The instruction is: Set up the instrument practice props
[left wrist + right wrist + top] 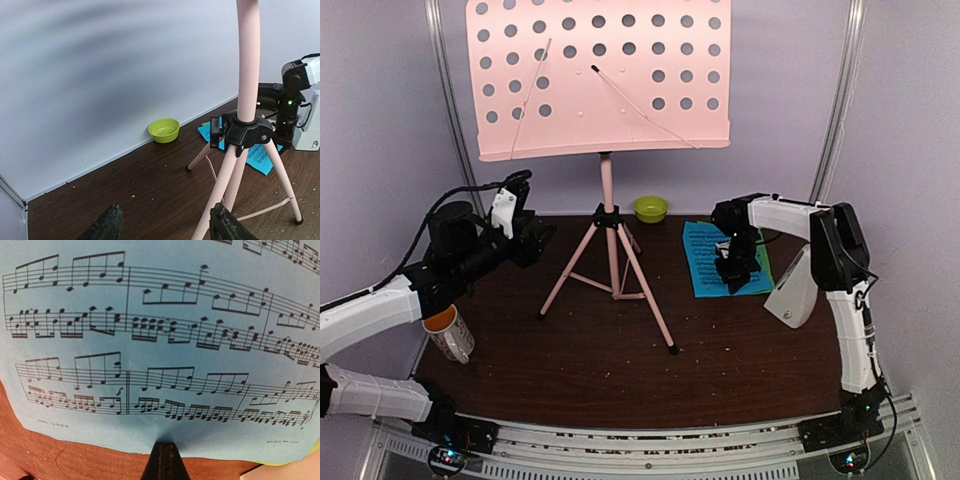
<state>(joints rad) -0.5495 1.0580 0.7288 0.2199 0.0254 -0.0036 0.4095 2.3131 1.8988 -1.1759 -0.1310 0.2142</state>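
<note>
Dark table (620, 370), blue music sheet (150, 340), print unreadable.

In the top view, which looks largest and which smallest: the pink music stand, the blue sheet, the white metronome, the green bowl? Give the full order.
1. pink music stand
2. blue sheet
3. white metronome, its edge hidden by the right arm, so close to the sheet
4. green bowl

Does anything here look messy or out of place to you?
Pale crumbs speckle the dark table. The blue music sheet lies crooked over a green sheet, while the pink music stand holds nothing. A white mug sits close to the table's left edge.
</note>
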